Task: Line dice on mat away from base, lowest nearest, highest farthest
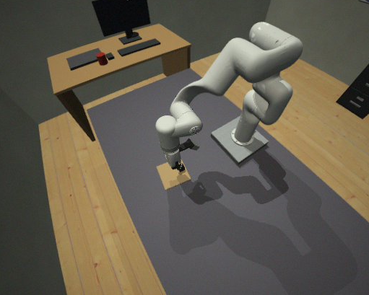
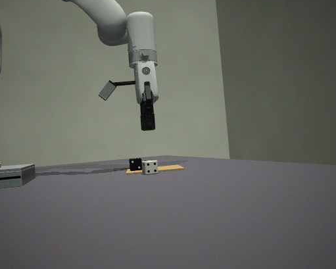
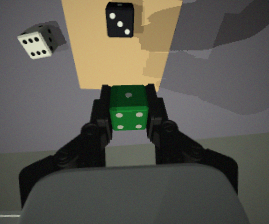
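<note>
A high, distant top camera looks down across the room at the surface [image 1: 139,130], a low exterior camera views the mat [image 2: 172,168] side-on near surface level, and the close wrist camera looks down past the tool [image 3: 129,112] onto that mat.
</note>
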### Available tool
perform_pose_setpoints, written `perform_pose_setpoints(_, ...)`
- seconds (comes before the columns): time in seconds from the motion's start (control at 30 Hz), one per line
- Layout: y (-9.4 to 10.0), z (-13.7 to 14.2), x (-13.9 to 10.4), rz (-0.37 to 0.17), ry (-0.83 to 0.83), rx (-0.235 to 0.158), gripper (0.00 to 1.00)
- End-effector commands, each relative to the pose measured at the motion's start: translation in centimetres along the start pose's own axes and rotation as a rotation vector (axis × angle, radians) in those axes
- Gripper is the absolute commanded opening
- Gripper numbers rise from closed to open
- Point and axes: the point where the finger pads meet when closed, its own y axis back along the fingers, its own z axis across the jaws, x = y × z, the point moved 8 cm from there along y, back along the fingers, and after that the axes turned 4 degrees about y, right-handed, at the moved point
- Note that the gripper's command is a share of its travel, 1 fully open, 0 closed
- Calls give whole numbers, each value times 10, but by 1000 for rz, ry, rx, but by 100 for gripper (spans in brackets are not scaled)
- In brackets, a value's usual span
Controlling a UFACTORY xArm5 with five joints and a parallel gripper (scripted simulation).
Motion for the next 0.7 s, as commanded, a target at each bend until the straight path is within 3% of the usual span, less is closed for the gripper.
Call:
perform_pose_setpoints(0.0,1,-9,-5,-2,-25,0,27)
perform_pose_setpoints(0.43,-1,-9,-5,-2,-25,0,27)
perform_pose_setpoints(0.67,-19,-8,-5,-2,-25,0,27)
